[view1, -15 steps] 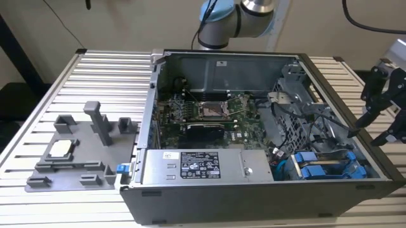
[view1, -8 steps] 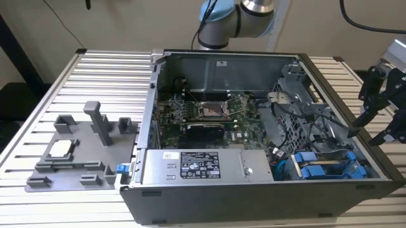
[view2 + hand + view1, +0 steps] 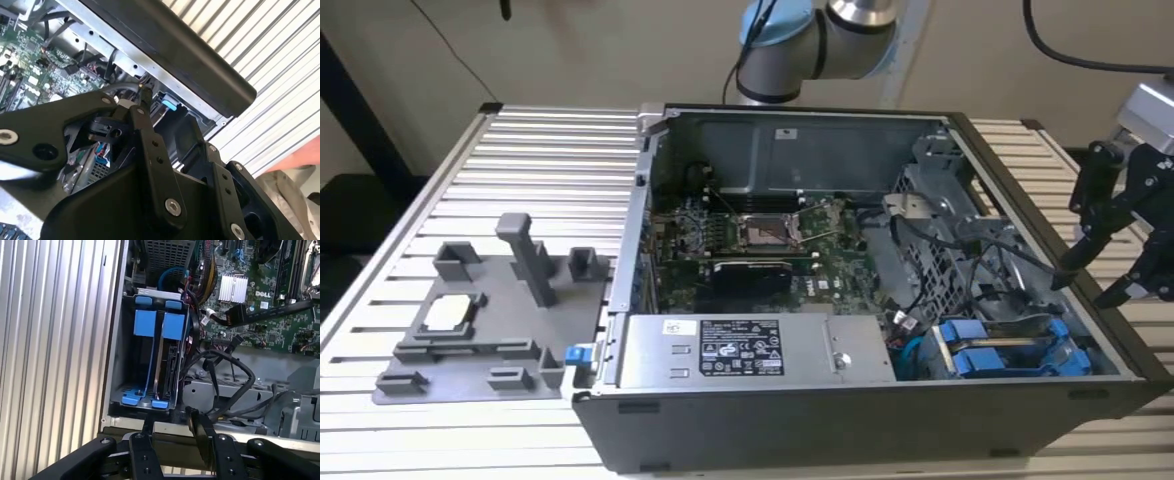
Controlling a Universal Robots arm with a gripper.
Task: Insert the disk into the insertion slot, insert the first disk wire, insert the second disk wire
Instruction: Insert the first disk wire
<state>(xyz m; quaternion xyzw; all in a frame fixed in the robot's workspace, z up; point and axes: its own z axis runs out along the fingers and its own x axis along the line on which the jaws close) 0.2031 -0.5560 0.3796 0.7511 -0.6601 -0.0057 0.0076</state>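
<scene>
The insertion slot is a bay of the grey drive cage [image 3: 116,350], at the case's front corner on the exterior view's right [image 3: 1094,350]. Two blue carrier frames stand side by side in it. One carrier [image 3: 169,360] shows a drive's dark edge, and I take it for the disk [image 3: 987,360]. The other blue frame [image 3: 145,355] sits beside it. Loose black wires [image 3: 227,362] curl next to the cage. My gripper [image 3: 172,429] hovers open just outside the case wall by the cage [image 3: 1087,285], holding nothing.
The open computer case [image 3: 761,420] lies on a slatted metal table [image 3: 534,160]. The motherboard [image 3: 747,250] and a labelled grey power-supply box [image 3: 747,350] lie inside. A grey fixture plate [image 3: 480,320] stands on the exterior view's left. A blue cable [image 3: 170,274] loops behind the cage.
</scene>
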